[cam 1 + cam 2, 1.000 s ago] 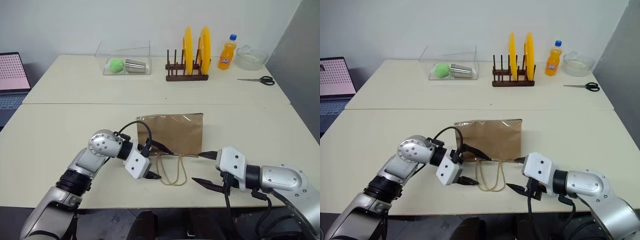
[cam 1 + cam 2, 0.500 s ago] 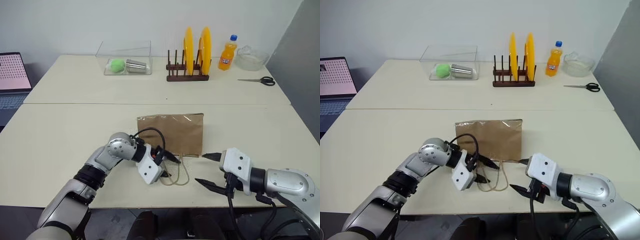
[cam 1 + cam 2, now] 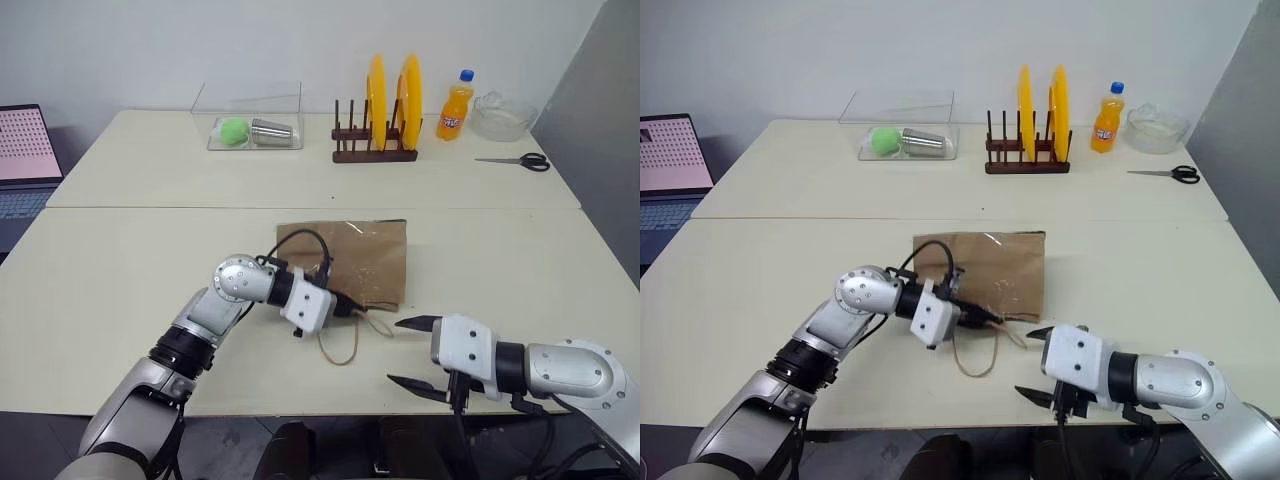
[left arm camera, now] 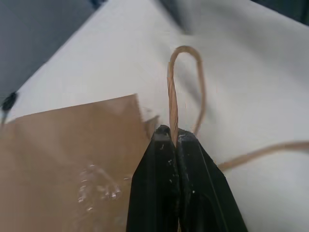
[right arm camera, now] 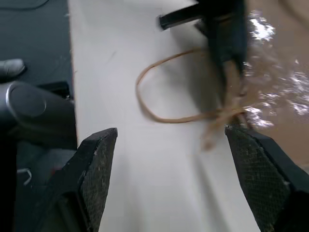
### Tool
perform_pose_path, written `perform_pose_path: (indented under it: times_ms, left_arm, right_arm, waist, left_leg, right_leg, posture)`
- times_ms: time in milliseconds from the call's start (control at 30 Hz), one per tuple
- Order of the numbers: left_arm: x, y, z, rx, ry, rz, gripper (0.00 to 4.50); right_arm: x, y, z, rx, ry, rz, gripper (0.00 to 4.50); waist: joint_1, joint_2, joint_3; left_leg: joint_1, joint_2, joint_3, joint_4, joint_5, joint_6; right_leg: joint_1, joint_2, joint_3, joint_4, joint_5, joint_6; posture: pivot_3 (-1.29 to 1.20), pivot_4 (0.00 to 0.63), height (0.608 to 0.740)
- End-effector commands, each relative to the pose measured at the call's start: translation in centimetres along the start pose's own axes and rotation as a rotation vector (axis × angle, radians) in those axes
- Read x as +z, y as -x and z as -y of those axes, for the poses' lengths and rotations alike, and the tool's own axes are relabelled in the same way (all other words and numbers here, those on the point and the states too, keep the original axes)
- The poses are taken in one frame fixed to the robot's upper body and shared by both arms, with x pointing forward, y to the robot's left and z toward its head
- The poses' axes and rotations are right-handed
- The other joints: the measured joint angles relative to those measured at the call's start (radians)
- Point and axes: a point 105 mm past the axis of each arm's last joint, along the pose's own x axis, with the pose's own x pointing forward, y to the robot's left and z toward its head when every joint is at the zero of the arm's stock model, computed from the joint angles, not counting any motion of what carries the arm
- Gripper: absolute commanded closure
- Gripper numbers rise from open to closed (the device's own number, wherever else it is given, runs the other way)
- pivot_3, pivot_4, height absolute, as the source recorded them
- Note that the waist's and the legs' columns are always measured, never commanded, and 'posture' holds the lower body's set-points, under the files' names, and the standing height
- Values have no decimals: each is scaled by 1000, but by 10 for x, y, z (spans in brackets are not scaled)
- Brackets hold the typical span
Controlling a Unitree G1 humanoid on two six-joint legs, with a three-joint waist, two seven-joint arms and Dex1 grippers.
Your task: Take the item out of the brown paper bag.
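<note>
Your left gripper (image 4: pixel 170 137) is sitting at the near edge of the brown paper bag (image 3: pixel 362 258), its two black fingers (image 4: pixel 159 169) clenched on one of the bag's thin tan handles (image 4: pixel 173 104). In the left wrist view the handle is rising out from between the fingertips as a narrow loop over the pale table (image 3: pixel 120 270). The second handle (image 3: pixel 340 345) is lying loose on the table as a wider loop, just in front of the bag's opening.

Your right gripper (image 3: pixel 412 352) is hovering near the front edge of the table, to the right of the handles and apart from the bag. Its fingers (image 5: pixel 99 164) are spread wide with nothing between them, and in the right wrist view you are looking across bare table toward the loose handle and the left gripper.

The bag is lying flat and creased in the middle of the near table, its opening facing you. The item is not showing anywhere outside the bag, and you cannot tell from these views where inside it it is lying.

On the far table you are seeing a clear box (image 3: pixel 250 118) holding a green ball (image 3: pixel 233 129) and a metal cup (image 3: pixel 270 132), a wooden rack (image 3: pixel 372 150) with two yellow plates (image 3: pixel 376 98), an orange soda bottle (image 3: pixel 455 108), a glass bowl (image 3: pixel 503 115) and scissors (image 3: pixel 515 160). A laptop (image 3: pixel 22 150) is standing at the far left.
</note>
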Motion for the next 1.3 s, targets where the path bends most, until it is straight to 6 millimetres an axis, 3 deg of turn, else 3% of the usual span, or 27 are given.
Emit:
perform_pose_path:
  times_ms: [33, 433, 567, 800, 833, 1100, 1300]
  left_arm:
    - [22, 5, -30, 100, 22, 48, 4482]
    - [22, 7, -37, 115, 58, 32, 4482]
    - [17, 9, -36, 117, 61, 20, 4500]
    - [8, 10, -34, 120, 59, -21, 4500]
    - [7, 10, -35, 126, 57, -27, 4500]
    - [18, 11, -61, 220, 105, -9, 4500]
    - [41, 24, -103, 335, 174, 26, 4500]
  right_arm:
    - [9, -11, 6, -23, 145, 45, 745]
    - [5, -68, 31, -101, 415, 41, 745]
    - [2, -80, 32, -125, 474, 29, 1668]
    - [3, -82, 32, -141, 537, 28, 4299]
    - [1, -83, 30, -130, 538, 25, 4463]
    - [-26, -86, 12, -5, 519, -42, 4463]
    - [-38, -92, 5, 52, 509, -81, 4463]
  waist:
    - [-1, 0, 0]
    - [0, 0, 0]
    - [1, 0, 0]
    - [0, 0, 0]
    - [0, 0, 0]
    - [0, 0, 0]
    - [0, 0, 0]
  left_leg:
    - [1, 0, 0, 0, 0, 0]
    - [1, 0, -1, 0, 0, 0]
    - [1, 0, -1, 0, 0, 0]
    - [1, 0, 0, 0, 0, 0]
    - [1, 0, 0, 0, 0, 0]
    - [1, 0, 0, 1, 0, 0]
    - [1, -1, 0, 1, 0, 0]
  right_leg:
    - [0, 0, 0, 0, 0, 0]
    - [1, 0, 1, 0, 0, 0]
    - [0, 0, 1, 0, 0, 0]
    - [0, 0, 1, 1, 0, 0]
    - [0, 0, 1, 1, 0, 0]
    - [0, 0, 1, 1, 0, 0]
    - [0, 0, 1, 1, 0, 0]
  posture:
    - [0, 150, 740]
    - [0, 150, 740]
    - [0, 150, 740]
    - [0, 150, 740]
    - [0, 150, 740]
    - [0, 150, 740]
    - [0, 150, 740]
